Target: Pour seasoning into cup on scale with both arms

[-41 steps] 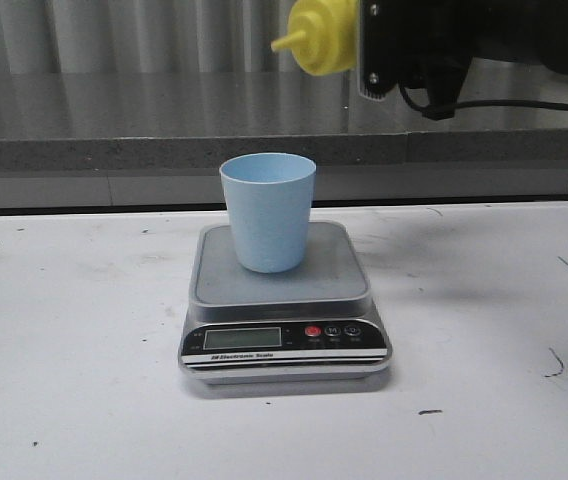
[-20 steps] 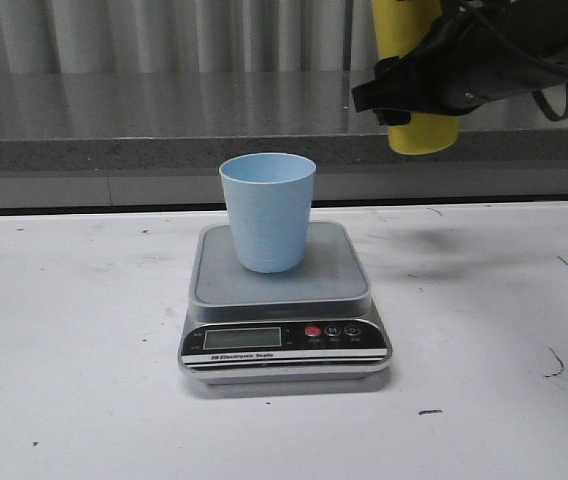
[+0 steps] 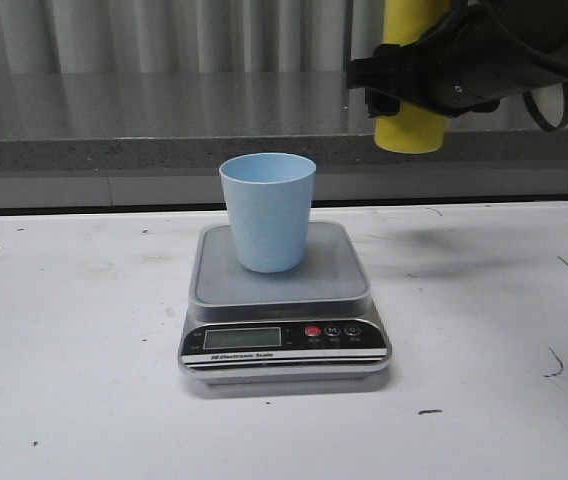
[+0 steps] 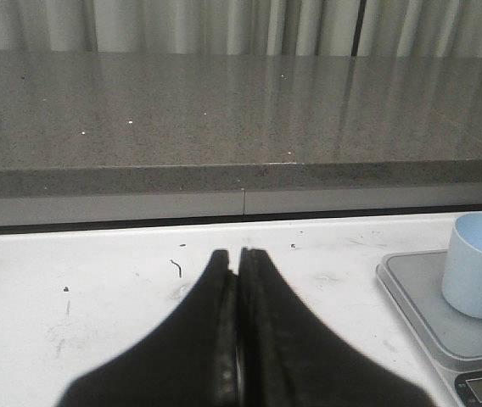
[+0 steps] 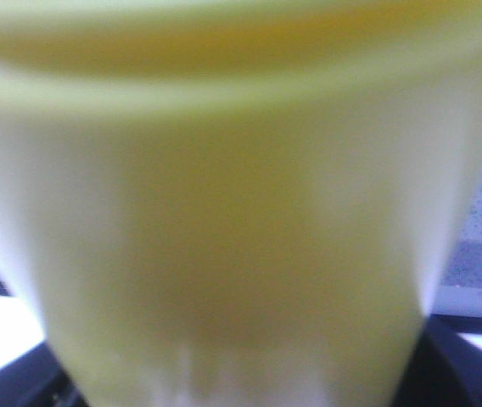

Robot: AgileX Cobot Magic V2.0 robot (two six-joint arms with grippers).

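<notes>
With the pale blue plastic tumbler [image 3: 268, 210] standing on the flat silver-grey digital scale [image 3: 283, 300] on the white bench [image 3: 74, 360], the right gripper [image 3: 434, 85], jaws clamped on the upright yellow squeeze bottle [image 3: 410, 125] aloft just right of it, looks past the pour-step and must next set the bottle down, the left gripper [image 4: 238, 339] idle, jaws closed.

Left gripper [image 4: 239, 280]: black jaws pressed together, nothing between them, above the white table [image 4: 97, 288]. Pale blue cup [image 4: 479, 264]: upright on the grey scale [image 4: 411, 297], to the gripper's right. Display corner barely visible, possibly unlit. Grey counter [image 4: 224, 110] beyond.
</notes>
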